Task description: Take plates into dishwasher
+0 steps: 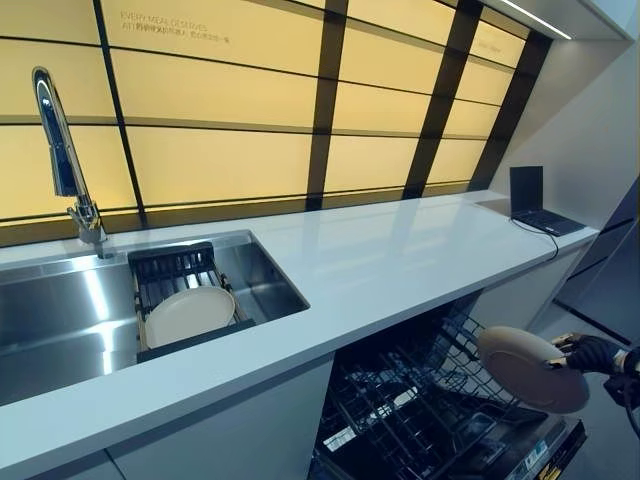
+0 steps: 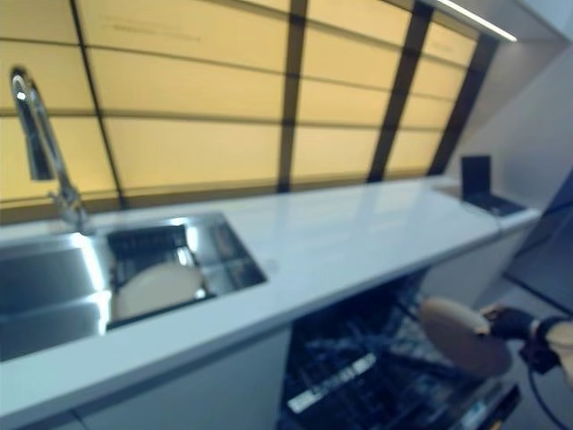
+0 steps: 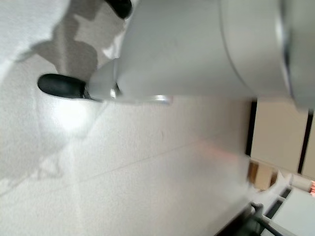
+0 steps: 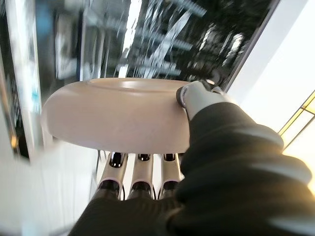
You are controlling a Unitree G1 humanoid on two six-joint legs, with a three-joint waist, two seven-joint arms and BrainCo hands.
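Observation:
My right hand (image 1: pixel 592 353) holds a beige plate (image 1: pixel 530 368) by its rim, tilted, over the open dishwasher's wire rack (image 1: pixel 415 400). In the right wrist view its thumb (image 4: pixel 197 98) presses on the top of the plate (image 4: pixel 113 118) and its fingers (image 4: pixel 140 174) curl beneath it. A second pale plate (image 1: pixel 188 315) leans in a dark drainer rack (image 1: pixel 170 268) inside the steel sink (image 1: pixel 60 330). My left hand (image 3: pixel 61 85) appears only in its own wrist view, hanging over a pale floor with relaxed fingers and holding nothing.
A white countertop (image 1: pixel 400 255) runs above the dishwasher, with a tall chrome faucet (image 1: pixel 60 150) behind the sink. An open laptop (image 1: pixel 532 203) sits at the counter's far right end. The dishwasher door (image 1: pixel 550 450) is folded down below the rack.

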